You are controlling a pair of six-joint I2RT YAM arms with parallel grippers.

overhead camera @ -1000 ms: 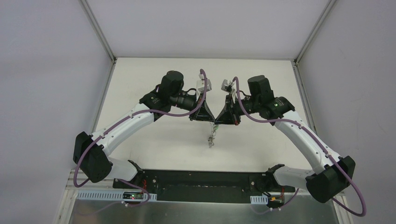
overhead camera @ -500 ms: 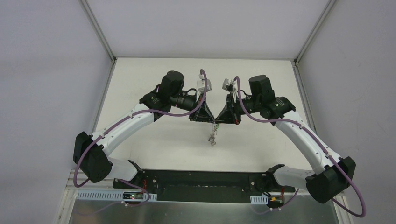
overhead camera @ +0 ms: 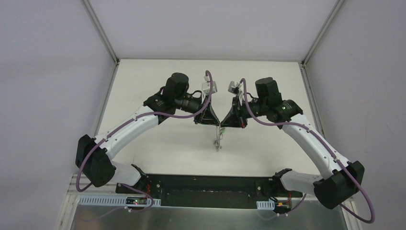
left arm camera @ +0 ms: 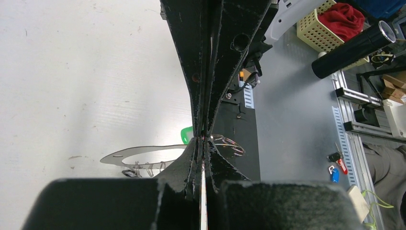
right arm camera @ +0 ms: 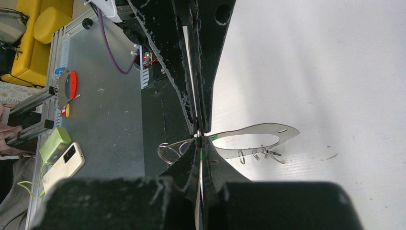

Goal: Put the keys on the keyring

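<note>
- Top external view: a white table (overhead camera: pixel 158 139) boxed in by pale grey walls (overhead camera: pixel 48 72), with both arms meeting tip to tip over its middle.
- Pinched tight, the left gripper (left arm camera: pixel 203 147) holds the keyring (overhead camera: pixel 218 142), which trails toward the bases.
- Likewise closed, the right gripper (right arm camera: pixel 200 143) clamps the key (left arm camera: pixel 187 134), its green head just beside the touching tips.
- Off the table: a basket (left arm camera: pixel 318 24) holding red cloth (left arm camera: pixel 342 19), and a phone (right arm camera: pixel 64 165).

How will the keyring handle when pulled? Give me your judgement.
Probably stiff: the keyring is a flat metal loop dangling below the left gripper and right gripper, which meet tip to tip. Likely light, since those tips alone carry it. Its small bits may swing.
</note>
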